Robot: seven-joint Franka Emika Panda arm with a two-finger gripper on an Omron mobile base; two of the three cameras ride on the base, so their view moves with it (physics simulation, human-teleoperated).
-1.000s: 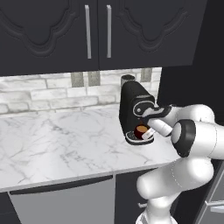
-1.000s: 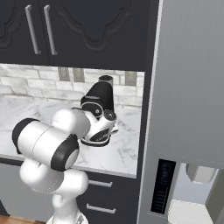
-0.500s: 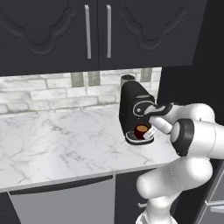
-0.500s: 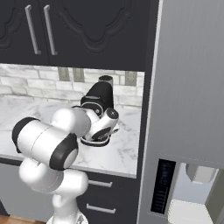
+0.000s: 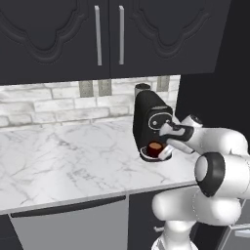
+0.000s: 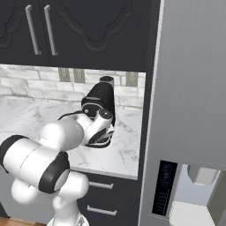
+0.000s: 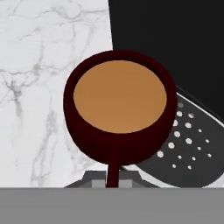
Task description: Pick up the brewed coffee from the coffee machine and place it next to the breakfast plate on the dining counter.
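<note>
Brewed coffee (image 7: 119, 122), dark red mug full of brown liquid, is held just off the perforated drip base of the coffee machine (image 5: 150, 122), on the marble worktop (image 5: 58, 161) under dark cabinets. Hand (image 5: 165, 149) at the mug, jaws closed tight on its side handle, which points toward the camera.

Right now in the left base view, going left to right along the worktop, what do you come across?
Bare marble worktop → coffee machine → dark red mug of coffee just off its drip base → gripper, shut on the mug's handle → the arm's white body.
</note>
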